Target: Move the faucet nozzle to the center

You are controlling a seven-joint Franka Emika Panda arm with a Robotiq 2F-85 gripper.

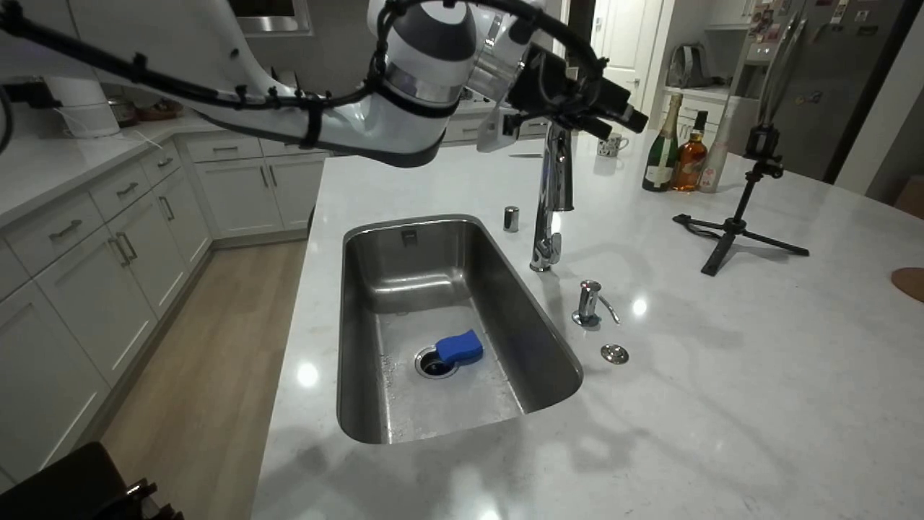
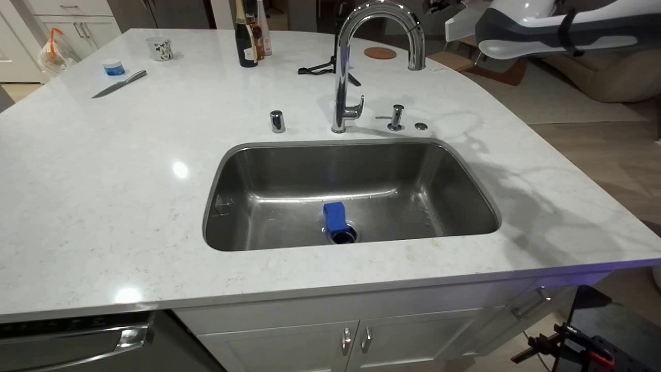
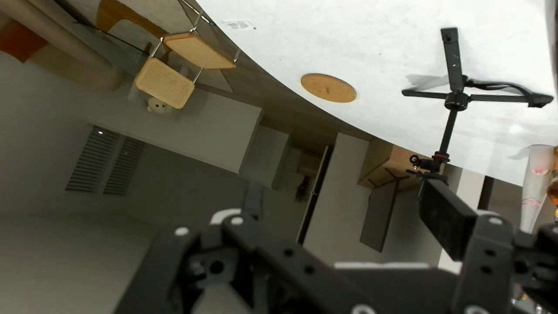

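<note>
The faucet nozzle (image 2: 416, 55) hangs upright, upper right of centre in an exterior view, not over the sink basin (image 2: 330, 166); the jaws, spread and empty, sit at the top edge to its right; pushing it down-frame seems next.

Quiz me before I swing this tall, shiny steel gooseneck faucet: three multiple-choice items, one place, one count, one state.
1. The cylindrical steel faucet nozzle hangs over the:
A) blue sponge
B) white marble counter
C) round brown disc

2. Tall bottles on the counter:
A) two
B) four
C) three

3. The black two-fingered tool is:
A) open
B) shut on the nozzle
C) shut, holding nothing

1 B: both exterior views show it outside the rectangular steel sink basin.
2 C: an exterior view shows green, amber and pale ones.
3 A: the wrist view shows its fingers well apart.
</note>
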